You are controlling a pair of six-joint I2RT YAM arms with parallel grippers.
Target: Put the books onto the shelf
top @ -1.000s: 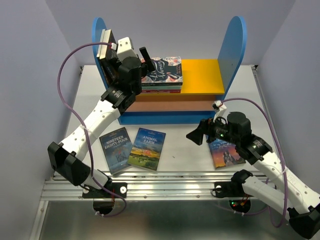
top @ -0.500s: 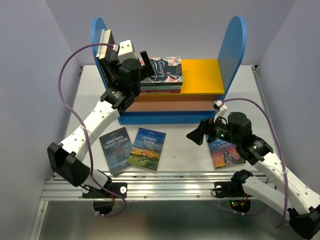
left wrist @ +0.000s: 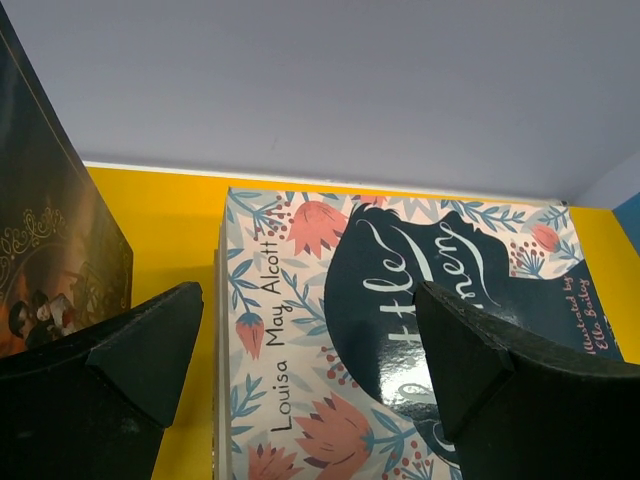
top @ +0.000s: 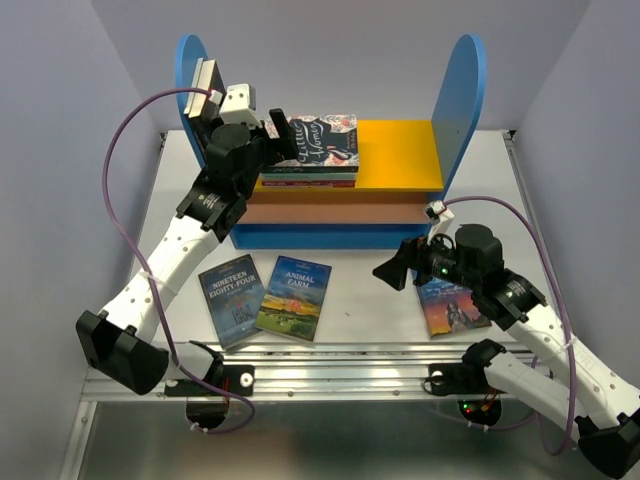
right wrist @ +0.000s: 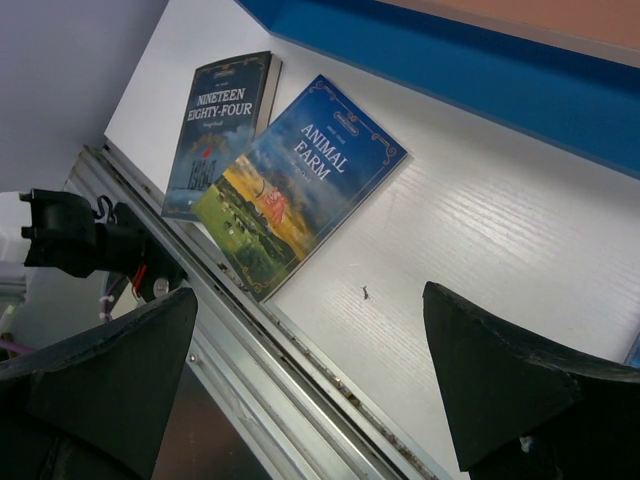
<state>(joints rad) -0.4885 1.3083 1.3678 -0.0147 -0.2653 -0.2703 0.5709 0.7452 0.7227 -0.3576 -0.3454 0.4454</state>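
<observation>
Floral Little Women book [top: 320, 140] lay flat on the shelf's [top: 465, 90] yellow board, right under the wide-open, empty left pincer [left wrist: 305, 300]. Dark books [top: 205, 85] leaned on its left panel. Nineteen Eighty-Four [top: 230, 298] and Animal Farm [top: 294, 297] sat on the worktop [top: 360, 290]; the right pincer [right wrist: 310, 295] gaped empty too.

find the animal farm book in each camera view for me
Top view: the Animal Farm book lies flat, front centre-left, before the shelf.
Left wrist: not in it.
Right wrist: the book sits upper middle, tilted.
Shared landmark: the Nineteen Eighty-Four book, just left of it in both those views.
</observation>
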